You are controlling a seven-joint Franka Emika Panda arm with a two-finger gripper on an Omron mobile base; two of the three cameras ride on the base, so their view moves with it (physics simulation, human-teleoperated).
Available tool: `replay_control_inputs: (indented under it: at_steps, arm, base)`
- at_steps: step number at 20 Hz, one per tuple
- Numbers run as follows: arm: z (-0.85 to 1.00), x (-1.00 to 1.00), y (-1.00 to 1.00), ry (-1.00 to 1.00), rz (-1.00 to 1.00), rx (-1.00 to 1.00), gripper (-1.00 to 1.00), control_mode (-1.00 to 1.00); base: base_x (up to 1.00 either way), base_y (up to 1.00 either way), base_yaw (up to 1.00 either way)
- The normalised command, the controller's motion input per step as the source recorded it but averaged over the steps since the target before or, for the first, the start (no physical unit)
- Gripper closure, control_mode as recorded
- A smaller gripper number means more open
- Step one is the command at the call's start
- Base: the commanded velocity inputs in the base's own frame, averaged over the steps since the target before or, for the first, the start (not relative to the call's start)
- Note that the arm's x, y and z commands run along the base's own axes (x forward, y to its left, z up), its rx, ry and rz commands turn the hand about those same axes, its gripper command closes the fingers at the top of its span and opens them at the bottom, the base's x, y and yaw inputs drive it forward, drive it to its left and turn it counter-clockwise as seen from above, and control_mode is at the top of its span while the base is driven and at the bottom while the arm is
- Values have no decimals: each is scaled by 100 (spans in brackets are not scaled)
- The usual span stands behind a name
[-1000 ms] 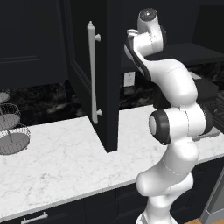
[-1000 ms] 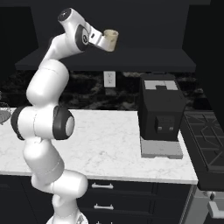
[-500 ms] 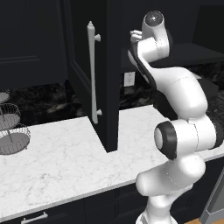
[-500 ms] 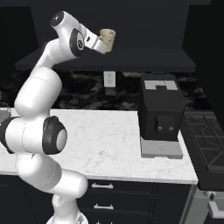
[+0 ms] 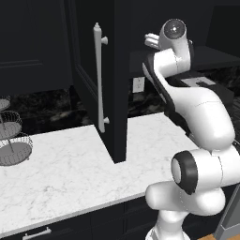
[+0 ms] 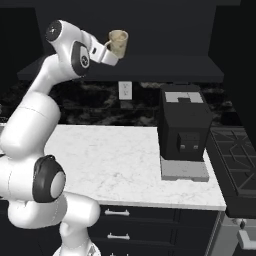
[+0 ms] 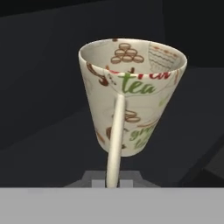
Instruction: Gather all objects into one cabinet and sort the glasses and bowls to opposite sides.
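Observation:
A cream-tan cup (image 7: 131,96) printed with tea motifs hangs upright in front of the hand camera. It has a thin handle, and my gripper (image 7: 113,181) is shut on that handle. From the right base view the cup (image 6: 119,42) is held high above the counter by the gripper (image 6: 111,50), in front of the dark wall cabinet (image 6: 165,30). Behind the cup, the hand view looks into a dark plain cabinet interior (image 7: 39,87). The hand (image 5: 151,41) also shows at the top of the arm in the left base view.
A black coffee machine (image 6: 184,130) stands on the white marble counter (image 6: 110,165), with a stove (image 6: 235,160) to its right. A tall black cabinet door with a white bar handle (image 5: 99,79) juts out over the counter. A wire basket stand (image 5: 9,140) sits far left.
The cup stays in the grip and has drifted slightly left at the same height. The arm's elbow and lower links have swung round beneath it.

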Motion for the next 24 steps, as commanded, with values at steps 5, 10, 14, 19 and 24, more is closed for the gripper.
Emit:
replay_control_inputs:
  at_steps: [5, 10, 14, 19, 24]
  arm:
    - [2, -33, 0, -7, 0, 0, 100, 100]
    - [0, 0, 0, 0, 0, 0, 100, 100]
    - [0, 0, 0, 0, 0, 0, 100, 100]
    - [0, 0, 0, 0, 0, 0, 100, 100]
    - [0, 0, 0, 0, 0, 0, 100, 100]
  base:
    - [-7, 0, 0]
    - [-62, -6, 0]
    - [-79, -12, 0]
    - [-81, -11, 0]
    - [-79, -13, 0]
